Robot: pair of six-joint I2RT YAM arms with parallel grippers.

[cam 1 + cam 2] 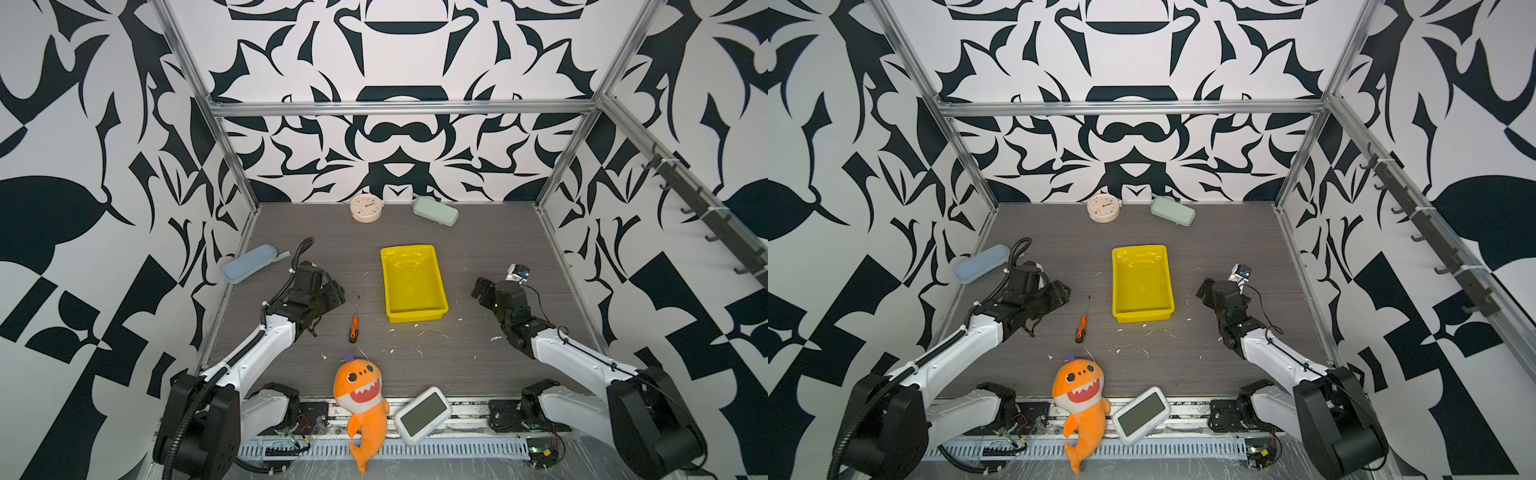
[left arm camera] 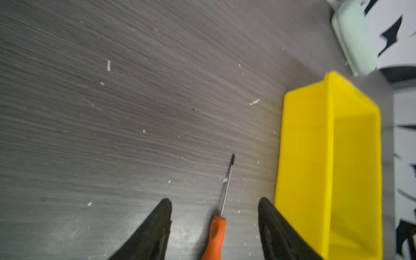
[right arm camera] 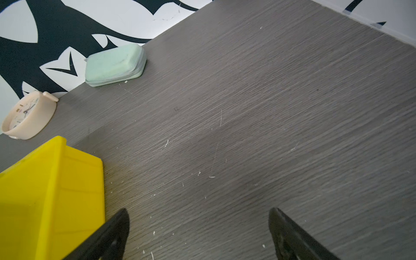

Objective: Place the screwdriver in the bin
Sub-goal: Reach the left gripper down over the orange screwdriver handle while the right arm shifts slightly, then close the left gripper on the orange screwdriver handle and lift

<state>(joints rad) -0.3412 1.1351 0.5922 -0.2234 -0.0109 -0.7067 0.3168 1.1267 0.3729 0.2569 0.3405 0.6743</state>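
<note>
While the screwdriver point(image 1: 354, 323) lies on the table point(image 1: 478, 365) just left of the bin point(image 1: 417, 314), shaft pointing to the back, the nearer left claw point(image 2: 215, 200) hovers to the left of its handle, partly open, seemingly gripping nothing through the blur; the right claw point(image 3: 199, 211) gapes empty.

1. Table point(image 1: 469, 241): grey wood-grain top, matt, finely lined, flecked with white crumbs.
2. Bin point(image 1: 415, 316): yellow plastic, smooth; the inside is glossy, with reflections on its floor.
3. Screwdriver point(image 1: 355, 319): smooth orange-and-black handle that looks like plastic; thin dark metal shaft.
4. Shark point(image 1: 361, 390): orange plush cloth, soft and matt.
5. Green case point(image 1: 435, 211) and blue case point(image 1: 249, 262): matt shells, faintly textured.
6. Clock point(image 1: 366, 208): cream plastic, smooth, with a slight sheen.
7. Frame point(image 1: 403, 109): bare silver metal rails, satin finish.
</note>
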